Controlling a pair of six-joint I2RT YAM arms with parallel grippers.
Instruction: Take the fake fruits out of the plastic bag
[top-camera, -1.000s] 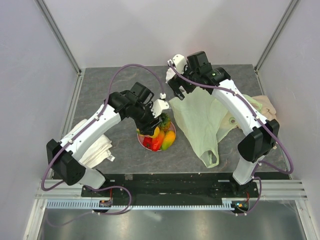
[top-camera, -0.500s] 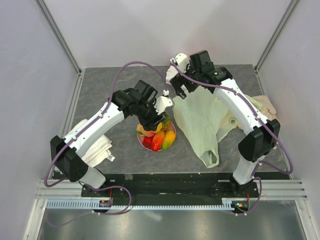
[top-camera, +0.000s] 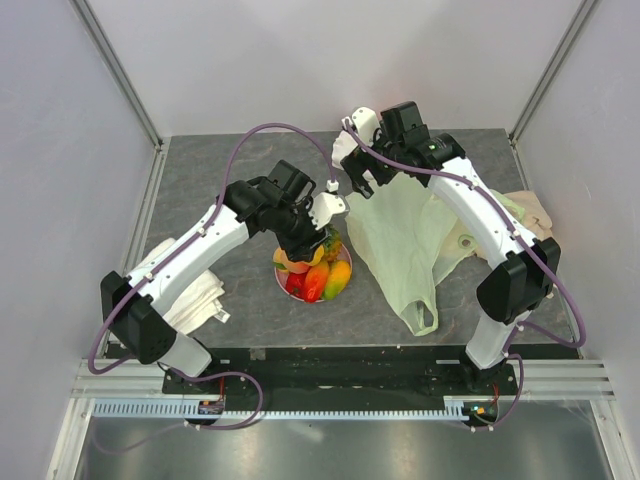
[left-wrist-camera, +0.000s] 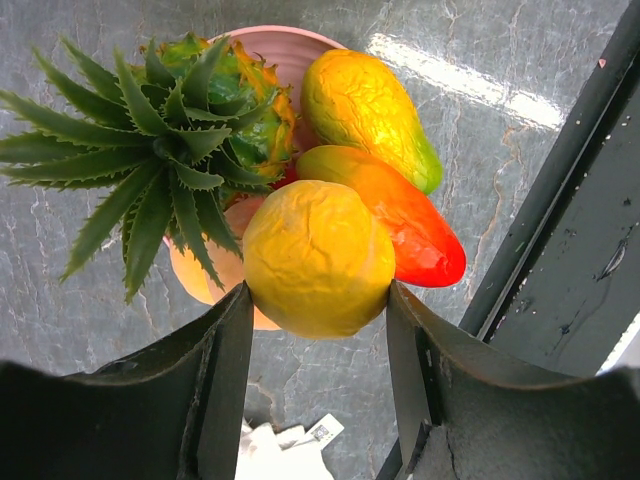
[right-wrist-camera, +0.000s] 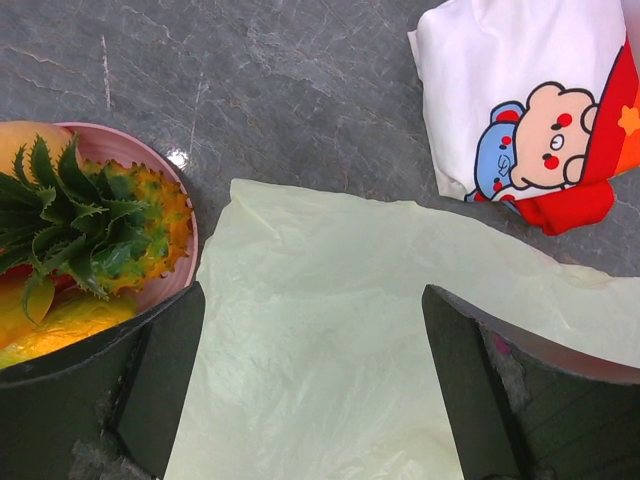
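My left gripper (left-wrist-camera: 318, 295) is shut on a round yellow-orange fruit, the orange (left-wrist-camera: 318, 250), and holds it just above the pink plate (left-wrist-camera: 290, 36). On the plate lie a pineapple (left-wrist-camera: 200, 110), a yellow-green mango (left-wrist-camera: 368, 100), a red pepper-like piece (left-wrist-camera: 410, 220) and a peach (left-wrist-camera: 205, 280). In the top view the left gripper (top-camera: 318, 228) is over the fruit pile (top-camera: 318, 272). The pale-green plastic bag (top-camera: 400, 245) lies flat to the right of the plate. My right gripper (right-wrist-camera: 312, 295) is open and empty above the bag's far edge (right-wrist-camera: 330, 340).
A white-and-red cartoon pouch (right-wrist-camera: 540, 100) lies beyond the bag. A beige cloth (top-camera: 535, 212) sits at the right, partly under the bag. A white cloth (top-camera: 195, 295) lies at the left. The plate rim (right-wrist-camera: 188, 235) touches the bag's edge.
My left gripper has moved a little right and away over the plate, with the orange in it. The right gripper has barely shifted above the bag.
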